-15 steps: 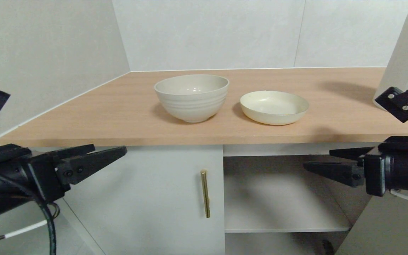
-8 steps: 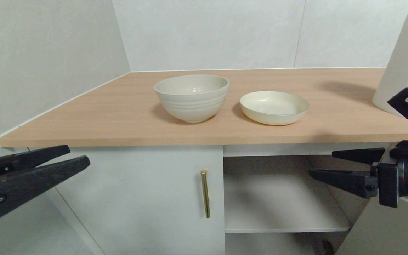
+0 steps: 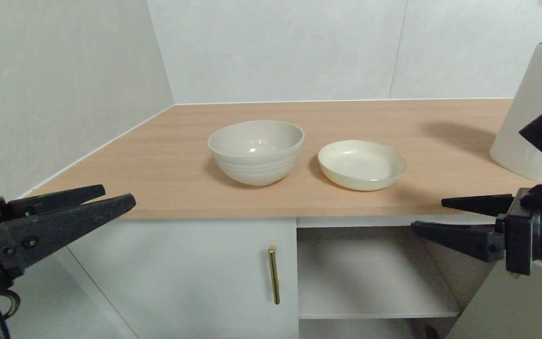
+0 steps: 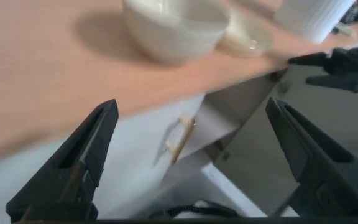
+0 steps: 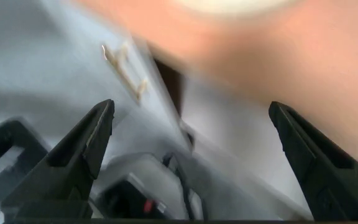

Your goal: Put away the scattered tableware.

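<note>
Pale wall (image 3: 275, 47) behind; a wood-topped bench (image 3: 158, 174) crosses the middle of the frame.

Tableware sits centre frame on the bench. Deep bowl (image 3: 256, 151), ribbed, upright. Just to its right a shallow dish (image 3: 361, 165), also upright; the two are near each other, not touching. Both stand toward the bench's front edge.

Below the bench, lower centre: closed cabinet door (image 3: 181, 278) with a brass handle (image 3: 274, 274). To its right is an open compartment with a shelf (image 3: 374, 282), the likely destination judging from the task. A white cylinder (image 3: 525, 132) stands at the far right of the bench, well apart from the dish.

Left pincer (image 3: 119, 195) is at the lower left of the frame, fingers parted, holding nothing, lower than the bowl and well short of it. Right pincer (image 3: 427, 214) is at the lower right, fingers spread, nothing held, about level with the bench edge and nearer the dish than the bowl.

Step in hand, as I read it: approach for the first pick.
- Right arm to the dish, left arm to the bowl: shortest reach for each.
- Come over the near rim, one finger inside, one outside, and pinch the wall.
- The glaze looks slick, so seat the fingers deep before closing.
- The dish wall is low and flared and the grip could slide off. Lift slowly and keep it level.
- Keep the right arm off the white cylinder.
- Clear the bench edge before lowering toward the shelf.
</note>
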